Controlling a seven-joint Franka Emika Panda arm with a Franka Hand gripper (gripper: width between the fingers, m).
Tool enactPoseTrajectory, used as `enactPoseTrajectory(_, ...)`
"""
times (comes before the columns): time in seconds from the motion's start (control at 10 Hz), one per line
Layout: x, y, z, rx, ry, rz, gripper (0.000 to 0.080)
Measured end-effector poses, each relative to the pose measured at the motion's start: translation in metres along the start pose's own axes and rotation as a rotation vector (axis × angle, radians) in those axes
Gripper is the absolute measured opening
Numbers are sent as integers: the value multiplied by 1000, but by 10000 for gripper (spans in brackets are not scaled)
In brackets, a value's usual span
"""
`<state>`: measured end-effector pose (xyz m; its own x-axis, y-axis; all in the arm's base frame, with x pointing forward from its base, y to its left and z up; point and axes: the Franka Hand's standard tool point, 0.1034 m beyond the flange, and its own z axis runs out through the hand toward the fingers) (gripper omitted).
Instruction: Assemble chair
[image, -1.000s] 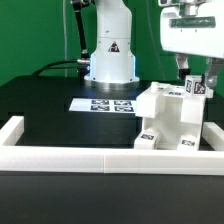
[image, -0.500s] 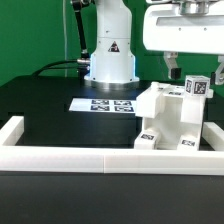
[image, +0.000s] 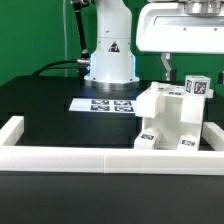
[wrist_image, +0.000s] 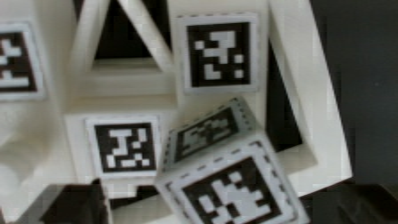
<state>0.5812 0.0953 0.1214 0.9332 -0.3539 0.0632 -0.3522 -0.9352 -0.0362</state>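
White plastic chair (image: 172, 122) on black table (image: 50, 110), at exterior view's right, just behind white border rail (image: 90, 160), right of marker board (image: 105, 103). Tagged post (image: 198, 88) upright at chair's top. Gripper (image: 188, 62) hanging above chair, apart from it. One dark finger (image: 167, 66) visible; gripper open, nothing seen in grasp. Wrist view: chair close up, square tags (wrist_image: 217, 50) on white faces. Robot base (image: 108, 55) behind marker board.
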Motion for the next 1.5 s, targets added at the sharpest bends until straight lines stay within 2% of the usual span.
enactPoseTrajectory(0.4, 3, 5, 1, -18, 5, -311, 649)
enactPoseTrajectory(0.5, 3, 6, 1, -18, 5, -305, 649)
enactPoseTrajectory(0.7, 3, 6, 1, -18, 5, -303, 383)
enactPoseTrajectory(0.8, 3, 6, 1, -18, 5, -288, 284)
enactPoseTrajectory(1.1, 3, 6, 1, -17, 6, -140, 285)
enactPoseTrajectory(1.5, 4, 8, 2, -14, 2, 224, 285)
